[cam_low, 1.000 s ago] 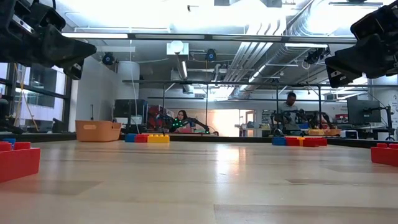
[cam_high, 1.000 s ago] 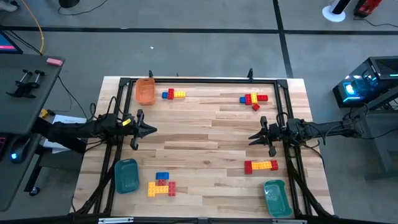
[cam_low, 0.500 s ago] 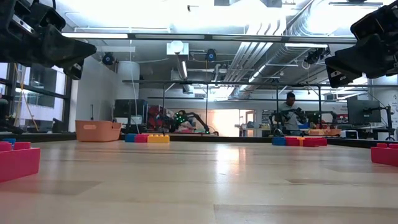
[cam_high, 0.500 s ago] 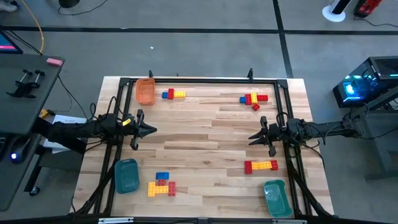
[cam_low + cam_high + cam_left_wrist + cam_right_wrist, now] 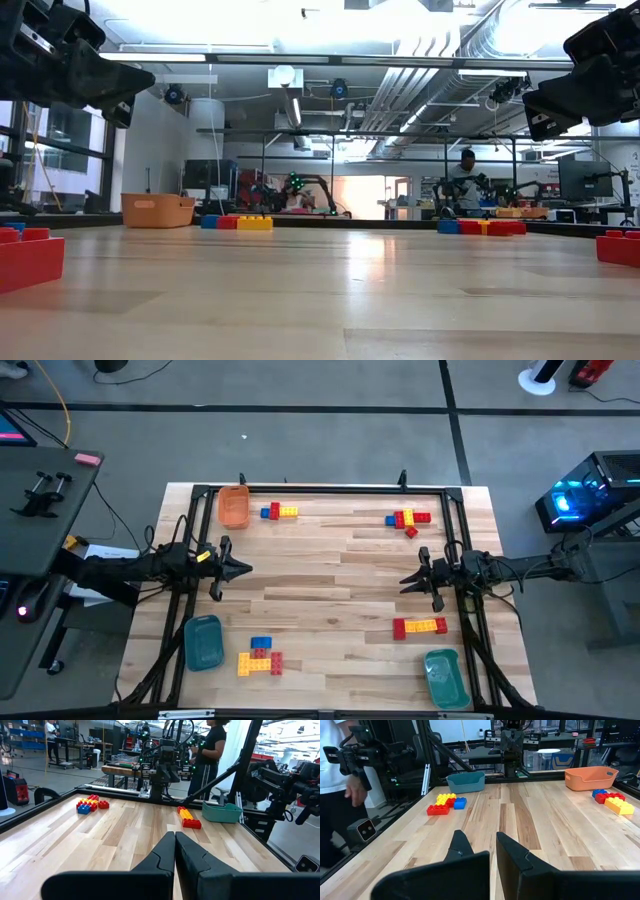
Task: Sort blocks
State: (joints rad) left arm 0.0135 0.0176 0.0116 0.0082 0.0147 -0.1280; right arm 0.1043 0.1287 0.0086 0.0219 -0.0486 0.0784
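The blocks lie in several small red, yellow and blue clusters on the wooden table: far left (image 5: 279,512), far right (image 5: 408,520), near right (image 5: 420,626) and near left (image 5: 260,658). My left gripper (image 5: 246,569) hovers shut at the table's left side, pointing level toward the right; its fingertips (image 5: 175,836) meet with nothing between them. My right gripper (image 5: 403,580) hovers shut at the right side, pointing level toward the left, with nothing in it (image 5: 479,837). In the low view both hang well above the table, left (image 5: 130,85) and right (image 5: 535,105).
An orange tray (image 5: 233,506) stands at the far left corner, a teal tray (image 5: 203,642) at the near left and another teal tray (image 5: 444,678) at the near right corner. A black frame (image 5: 320,489) runs along the table's edges. People stand in the room beyond.
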